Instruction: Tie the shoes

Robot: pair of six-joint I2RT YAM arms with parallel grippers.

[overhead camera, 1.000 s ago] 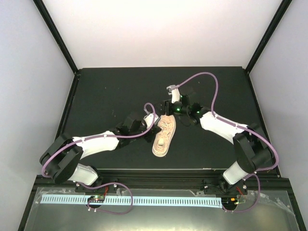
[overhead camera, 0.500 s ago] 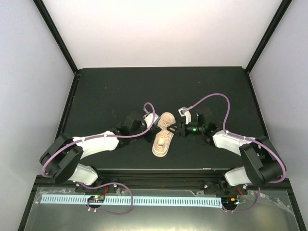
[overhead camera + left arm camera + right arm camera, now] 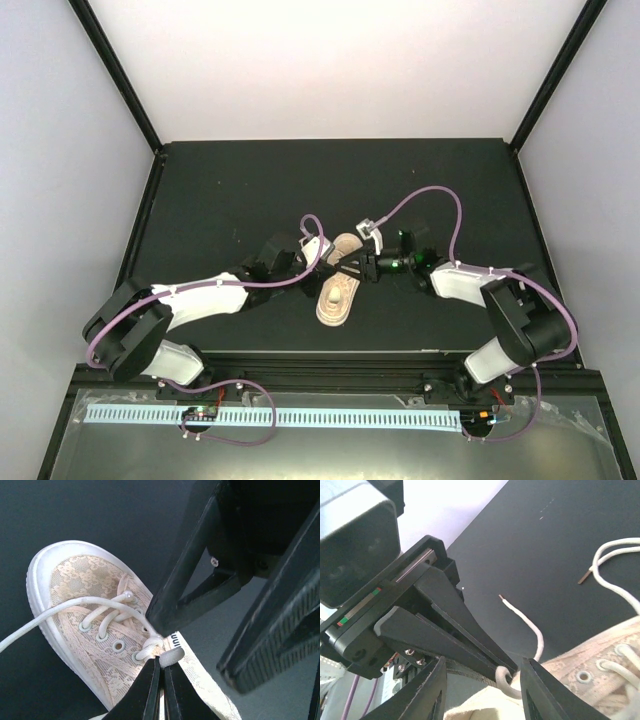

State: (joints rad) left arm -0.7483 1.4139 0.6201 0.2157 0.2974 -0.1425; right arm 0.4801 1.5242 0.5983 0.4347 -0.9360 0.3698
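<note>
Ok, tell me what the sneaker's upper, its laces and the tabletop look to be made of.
The upper looks like cream lace-type fabric with a matte finish; an openwork floral pattern shows. The laces look like round white cord, probably cotton or polyester, smooth with a soft sheen. The tabletop is dark, matte and even. Its material is unclear, perhaps a mat or painted board.

Cream lace-patterned sneaker (image 3: 75, 587), white laces (image 3: 102, 601) — black table (image 3: 230, 190).

Sneaker (image 3: 336, 300), seemingly flat, on black table (image 3: 220, 190)
</note>
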